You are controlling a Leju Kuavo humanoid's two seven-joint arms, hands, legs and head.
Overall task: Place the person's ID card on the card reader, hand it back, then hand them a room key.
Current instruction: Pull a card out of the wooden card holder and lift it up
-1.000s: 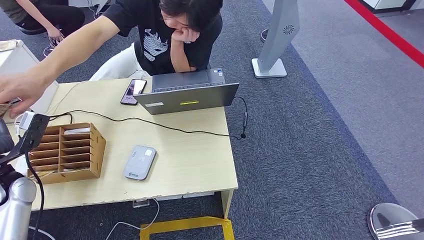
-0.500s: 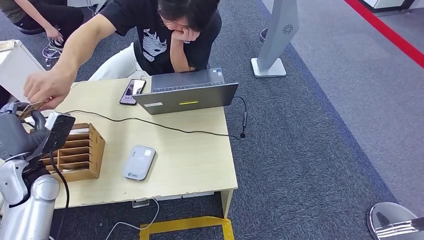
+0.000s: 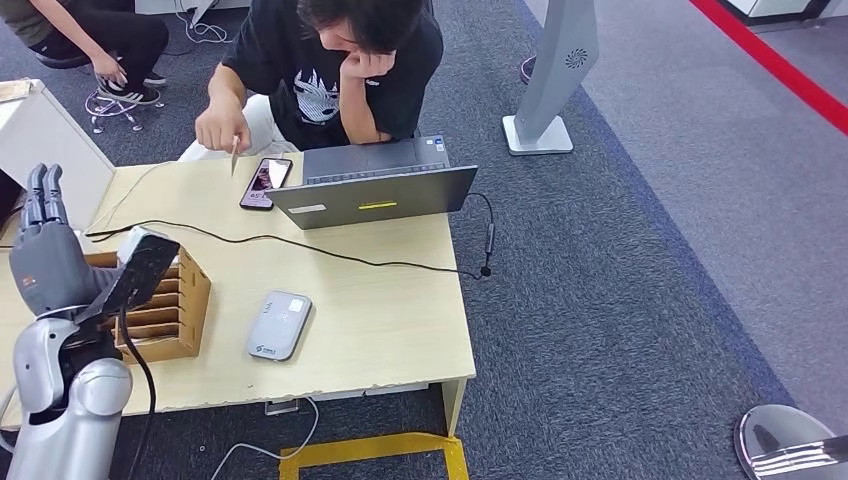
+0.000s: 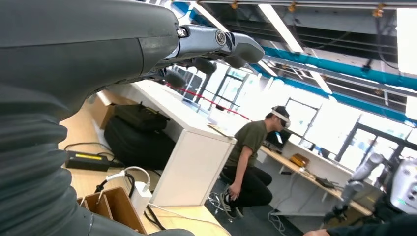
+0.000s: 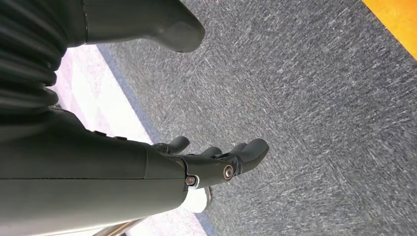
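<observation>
My left hand [image 3: 45, 250] is raised above the table's left end, fingers pointing up and apart, holding nothing. The left wrist view shows the same hand [image 4: 147, 54] empty, its fingers [image 4: 216, 42] stretched out. The person behind the table pinches a thin card [image 3: 235, 156] in one hand [image 3: 222, 125], just above the table's far edge beside a phone [image 3: 266, 183]. The grey-white card reader [image 3: 279, 325] lies flat near the table's front. A wooden slotted rack [image 3: 165, 300] sits right beside my left wrist. My right hand [image 5: 206, 162] hangs over grey carpet, empty.
An open laptop [image 3: 375, 185] stands at the table's far side, and a black cable [image 3: 330, 253] runs across the tabletop [image 3: 380, 320]. A white cabinet [image 3: 50, 135] stands at the far left. Another person [image 3: 90, 35] sits behind. A grey stand [image 3: 550, 80] is on the carpet.
The person took the card from beside my left hand and drew it back toward the phone. My left hand came up and in over the rack, fingers straightened.
</observation>
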